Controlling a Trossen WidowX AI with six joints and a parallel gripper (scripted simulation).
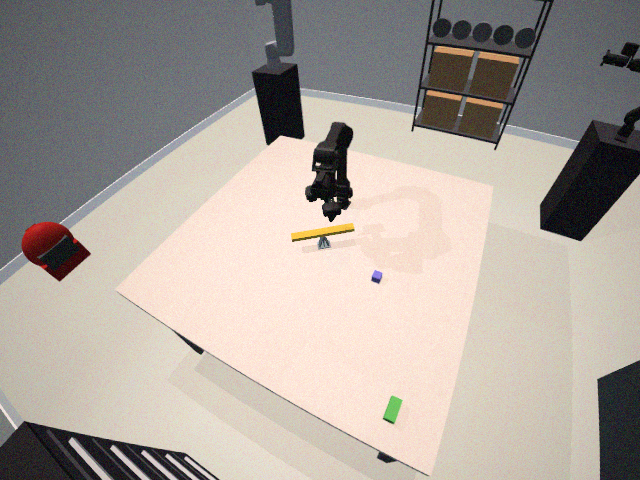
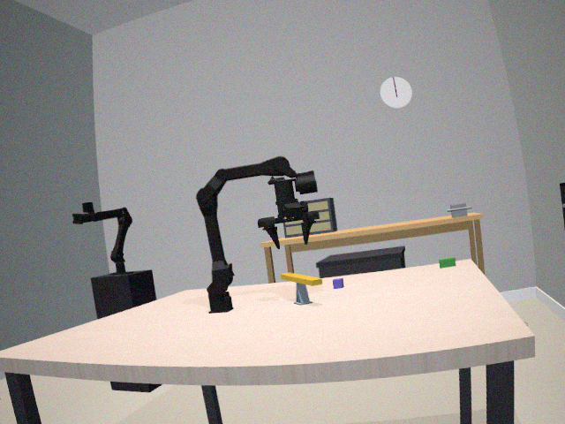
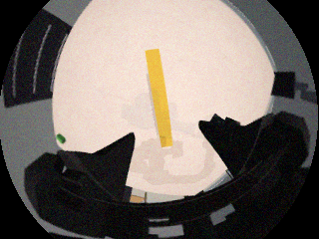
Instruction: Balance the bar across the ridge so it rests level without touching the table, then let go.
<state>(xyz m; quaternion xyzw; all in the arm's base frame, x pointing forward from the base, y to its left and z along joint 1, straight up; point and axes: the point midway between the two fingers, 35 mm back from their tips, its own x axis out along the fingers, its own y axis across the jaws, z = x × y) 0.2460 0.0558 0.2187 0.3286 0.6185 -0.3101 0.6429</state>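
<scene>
The yellow bar (image 1: 322,231) (image 2: 301,279) (image 3: 159,98) lies across the top of the grey ridge (image 1: 323,242) (image 2: 302,293), with the ridge near its middle. Both bar ends are off the table (image 1: 248,289) (image 2: 255,337), and the bar looks about level. In the wrist view the bar hides the ridge. My gripper (image 2: 291,246) (image 3: 166,129) is open and empty, its fingers wide apart. It hangs clear above the bar; in the top view the gripper (image 1: 331,217) shows just behind the bar.
A small purple cube (image 1: 376,276) (image 2: 338,283) sits on the table beyond the ridge. A green block (image 1: 392,409) (image 2: 447,262) (image 3: 61,138) lies near the table's far corner from the arm.
</scene>
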